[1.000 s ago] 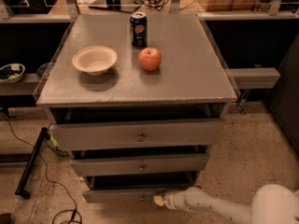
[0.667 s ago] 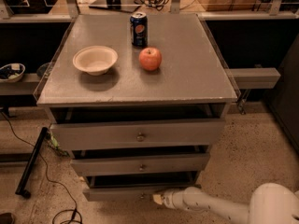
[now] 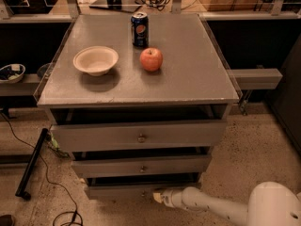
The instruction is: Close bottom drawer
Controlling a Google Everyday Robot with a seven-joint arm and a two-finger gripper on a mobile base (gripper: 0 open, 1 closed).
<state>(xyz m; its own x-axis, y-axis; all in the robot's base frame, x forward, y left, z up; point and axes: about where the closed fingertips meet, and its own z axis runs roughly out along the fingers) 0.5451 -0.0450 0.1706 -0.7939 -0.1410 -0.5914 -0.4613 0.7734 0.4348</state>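
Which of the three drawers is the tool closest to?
The bottom drawer, the narrowest one with the lowest front panel. The tool is at its front, just right of centre.

Low cabinet front: crowded above, open floor on one side

The gripper point(image 3: 158, 197) sits low at the front panel of the narrow grey-brown wooden bottom drawer point(image 3: 117, 191). The mid-width grey drawer point(image 3: 141, 166) and the widest grey drawer point(image 3: 138, 136) are stacked just above and pulled out, closing off the room overhead. The speckled floor point(image 3: 244, 159) lies open to the right of the view. A black pole point(image 3: 32, 164) and a thin black cable point(image 3: 56, 192) cross the floor on the left.
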